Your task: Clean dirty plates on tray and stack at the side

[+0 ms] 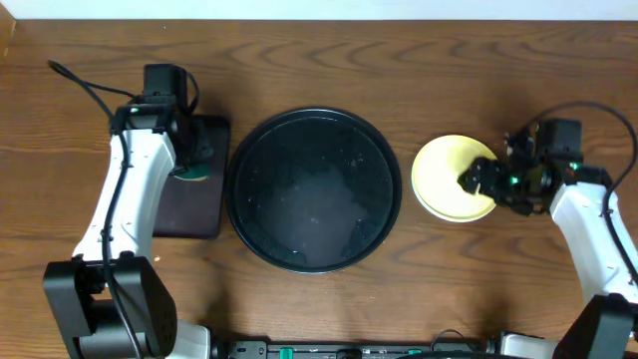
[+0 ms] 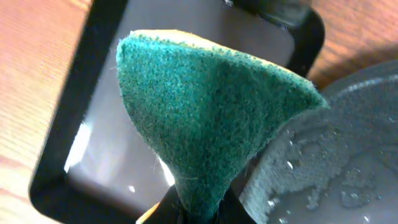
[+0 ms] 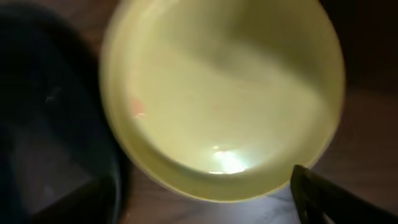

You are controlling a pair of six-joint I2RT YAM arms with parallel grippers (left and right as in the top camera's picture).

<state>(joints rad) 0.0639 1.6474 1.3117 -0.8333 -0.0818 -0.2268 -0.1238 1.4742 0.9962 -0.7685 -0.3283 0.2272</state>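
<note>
Yellow plate (image 1: 444, 175) sits right of centre on the counter (image 1: 319, 50), just beside the round black tray (image 1: 314, 189). Your right pincer (image 1: 471, 179) hovers over its right edge, fingers apart. Your left pincer (image 2: 199, 214) is clamped on the green sponge (image 2: 211, 118) above the rectangular tray (image 1: 189, 214).

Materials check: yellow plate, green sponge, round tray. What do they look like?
yellow plate: likely plastic, glossy; soft light glare on it.
green sponge: fibrous scouring pad, matte; fuzzy surface.
round tray: black, smooth, plastic or coated metal, unclear; wet sheen.
</note>
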